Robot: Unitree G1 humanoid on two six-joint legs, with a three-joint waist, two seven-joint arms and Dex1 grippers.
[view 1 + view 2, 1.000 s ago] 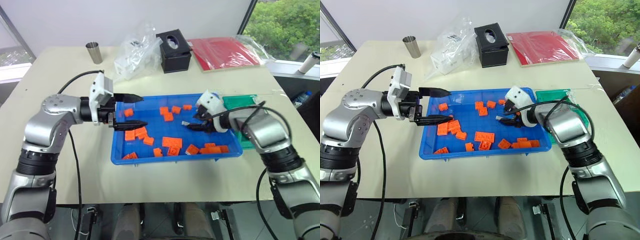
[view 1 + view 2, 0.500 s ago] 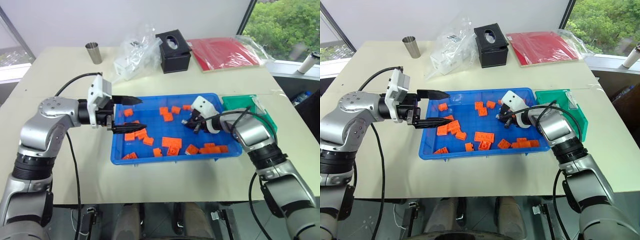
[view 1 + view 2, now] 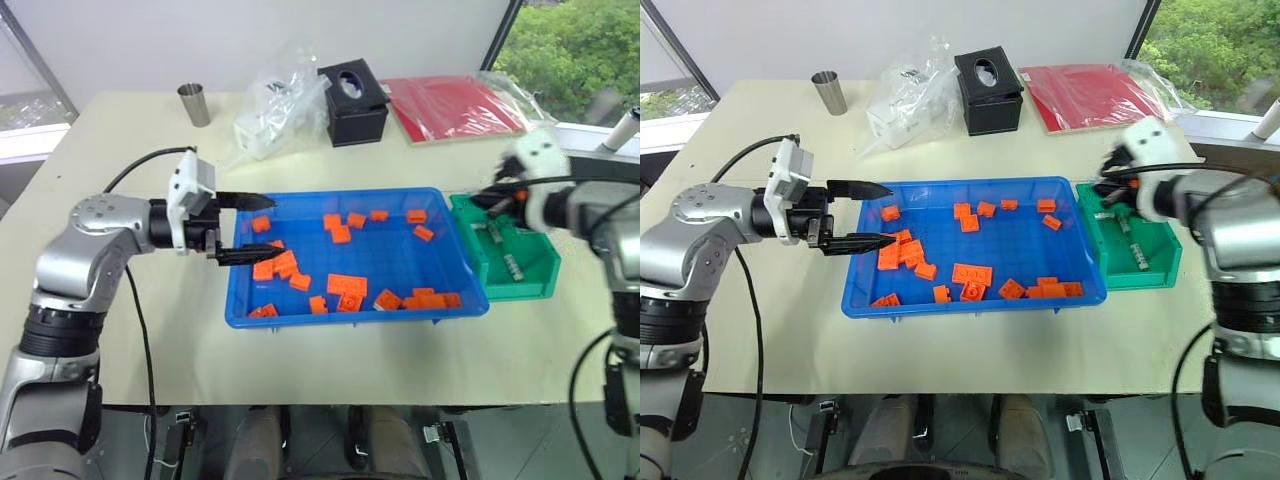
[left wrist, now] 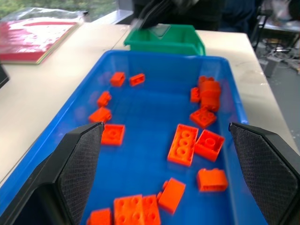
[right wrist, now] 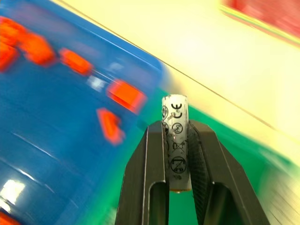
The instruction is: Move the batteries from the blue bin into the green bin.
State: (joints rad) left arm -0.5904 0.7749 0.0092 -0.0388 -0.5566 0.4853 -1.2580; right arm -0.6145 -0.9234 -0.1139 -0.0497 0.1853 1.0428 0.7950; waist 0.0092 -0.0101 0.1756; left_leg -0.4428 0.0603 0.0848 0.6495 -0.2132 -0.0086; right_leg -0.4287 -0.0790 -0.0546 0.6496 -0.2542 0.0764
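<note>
1 battery (image 5: 175,140) in right gripper (image 5: 176,136)

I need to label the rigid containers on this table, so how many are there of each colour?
Blue: 1, the blue bin
Green: 1, the green bin
Black: 1, the black box
Silver: 1, the metal cup
Total: 4

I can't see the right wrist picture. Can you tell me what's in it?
Two black fingers pinch a small silver battery standing upright between them. Behind it are the blue bin with orange blocks, a bit of the green bin, and the pale table.
</note>
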